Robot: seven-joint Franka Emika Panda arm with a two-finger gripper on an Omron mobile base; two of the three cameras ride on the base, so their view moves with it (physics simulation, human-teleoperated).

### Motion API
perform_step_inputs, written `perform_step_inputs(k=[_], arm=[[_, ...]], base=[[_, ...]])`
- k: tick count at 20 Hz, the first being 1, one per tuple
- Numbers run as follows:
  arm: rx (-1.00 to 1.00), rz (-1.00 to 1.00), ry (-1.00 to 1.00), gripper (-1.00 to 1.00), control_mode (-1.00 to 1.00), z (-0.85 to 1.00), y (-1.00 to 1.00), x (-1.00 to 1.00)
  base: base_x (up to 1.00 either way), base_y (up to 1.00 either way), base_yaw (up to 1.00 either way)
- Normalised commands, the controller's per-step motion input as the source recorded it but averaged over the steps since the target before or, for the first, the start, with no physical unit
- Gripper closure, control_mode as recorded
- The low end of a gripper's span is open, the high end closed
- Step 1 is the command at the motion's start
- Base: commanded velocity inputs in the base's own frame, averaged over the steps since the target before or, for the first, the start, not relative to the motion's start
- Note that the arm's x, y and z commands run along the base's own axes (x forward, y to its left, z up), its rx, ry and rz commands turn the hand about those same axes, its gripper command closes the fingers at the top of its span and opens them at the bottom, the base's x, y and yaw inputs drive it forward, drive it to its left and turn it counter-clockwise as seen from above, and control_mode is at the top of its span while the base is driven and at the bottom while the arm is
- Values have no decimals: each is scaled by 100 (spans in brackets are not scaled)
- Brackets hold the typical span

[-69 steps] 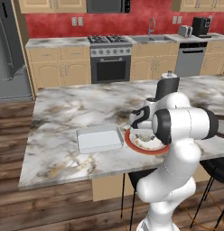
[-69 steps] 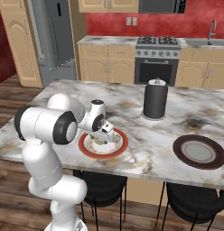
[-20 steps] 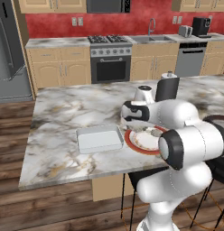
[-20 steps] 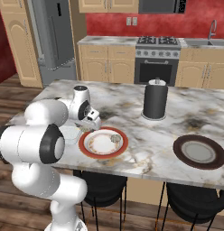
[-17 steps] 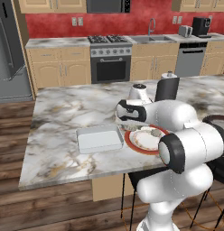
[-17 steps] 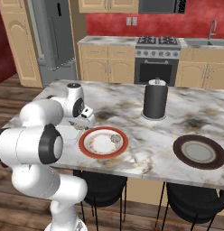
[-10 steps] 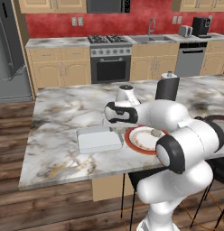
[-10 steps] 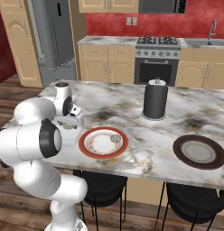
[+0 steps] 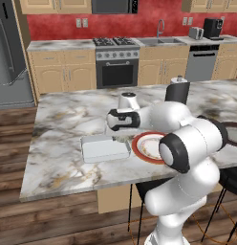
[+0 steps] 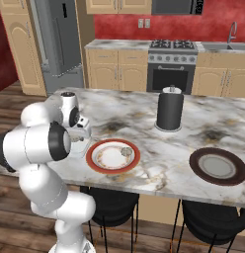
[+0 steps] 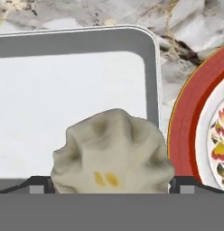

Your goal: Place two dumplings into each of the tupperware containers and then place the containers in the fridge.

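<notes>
Now our gripper point(image 11: 111, 189) has its fingers spread wide around one dumpling point(image 11: 113, 153), right over the white tupperware container point(image 9: 105, 148) near the counter's front edge. We carry it there to drop it in. Another dumpling point(image 10: 126, 151) waits on the red-rimmed plate point(image 10: 95, 163).

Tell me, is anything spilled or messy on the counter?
Nothing stands out. The claw has a dumpling between its tips above the white box, one dumpling sits on the red-rimmed plate, and the dark canister stands upright. The counter looks tidy.
</notes>
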Motion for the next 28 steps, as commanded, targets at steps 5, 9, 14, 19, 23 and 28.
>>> perform_step_inputs(k=[5,9,14,19,23,28], arm=[[0,4,0,100,-100,-56,20,1],[0,3,0,100,-100,-7,18,0],[0,2,0,100,-100,0,0,19],[0,1,0,100,-100,0,0,25],[0,0,0,-100,-100,0,0,15],[0,0,0,-100,-100,0,0,1]], base=[[0,0,0],[0,0,0],[0,0,0],[0,0,0],[0,0,0],[0,0,0]])
